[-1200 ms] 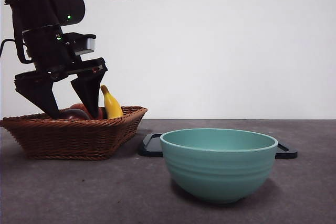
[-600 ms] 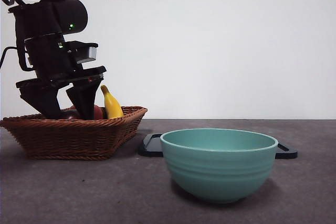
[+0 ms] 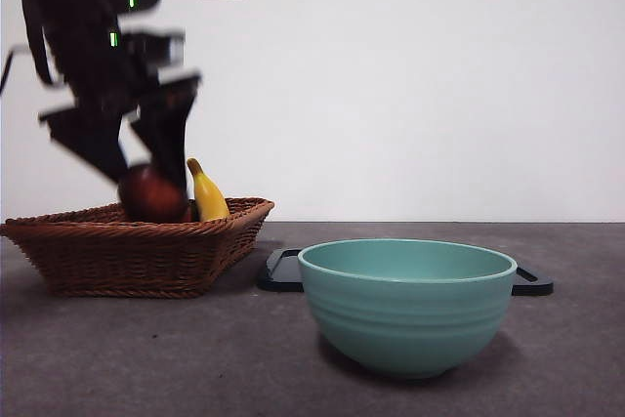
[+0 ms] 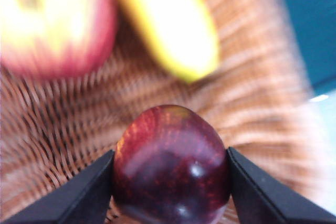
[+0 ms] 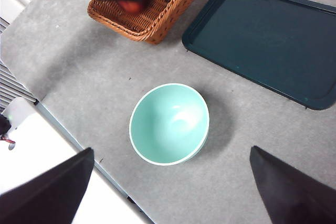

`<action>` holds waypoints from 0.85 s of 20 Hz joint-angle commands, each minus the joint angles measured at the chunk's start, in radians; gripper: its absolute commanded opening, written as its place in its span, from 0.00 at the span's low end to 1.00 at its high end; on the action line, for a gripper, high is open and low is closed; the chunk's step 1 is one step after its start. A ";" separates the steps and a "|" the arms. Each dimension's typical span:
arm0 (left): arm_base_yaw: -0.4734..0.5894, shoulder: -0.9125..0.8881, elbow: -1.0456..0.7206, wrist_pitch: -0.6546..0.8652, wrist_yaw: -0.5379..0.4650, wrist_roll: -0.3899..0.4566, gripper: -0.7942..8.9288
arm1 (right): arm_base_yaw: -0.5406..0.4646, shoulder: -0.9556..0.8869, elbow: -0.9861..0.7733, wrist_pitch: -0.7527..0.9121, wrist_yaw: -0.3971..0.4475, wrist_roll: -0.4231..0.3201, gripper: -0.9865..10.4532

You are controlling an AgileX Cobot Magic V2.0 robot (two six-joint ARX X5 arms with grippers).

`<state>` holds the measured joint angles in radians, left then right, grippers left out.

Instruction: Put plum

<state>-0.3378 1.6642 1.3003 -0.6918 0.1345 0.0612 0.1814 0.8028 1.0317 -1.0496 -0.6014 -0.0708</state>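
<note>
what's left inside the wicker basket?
Inside the brown wicker basket: a yellow banana and a red-yellow apple. The left claw grips the dark maroon plum above it. The basket's floor is partly hidden.

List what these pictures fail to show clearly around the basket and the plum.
- Front view: the left hand holding the plum is motion-blurred.
- Front view: the basket wall hides its floor; the banana shows partly.
- Left wrist view: the red-yellow fruit is blurred and cut off by the edge.
</note>
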 commanded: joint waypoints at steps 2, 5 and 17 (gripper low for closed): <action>-0.050 -0.124 0.018 -0.020 0.047 -0.002 0.32 | 0.003 0.006 0.019 0.010 -0.001 0.011 0.50; -0.136 -0.229 0.018 -0.048 0.094 -0.002 0.32 | 0.003 0.006 0.019 0.010 -0.001 0.011 0.50; -0.514 -0.126 0.018 0.027 0.109 0.010 0.32 | 0.002 0.006 0.019 0.009 0.000 0.011 0.50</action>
<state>-0.8436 1.5215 1.3006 -0.6750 0.2413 0.0620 0.1814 0.8028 1.0317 -1.0496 -0.6010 -0.0708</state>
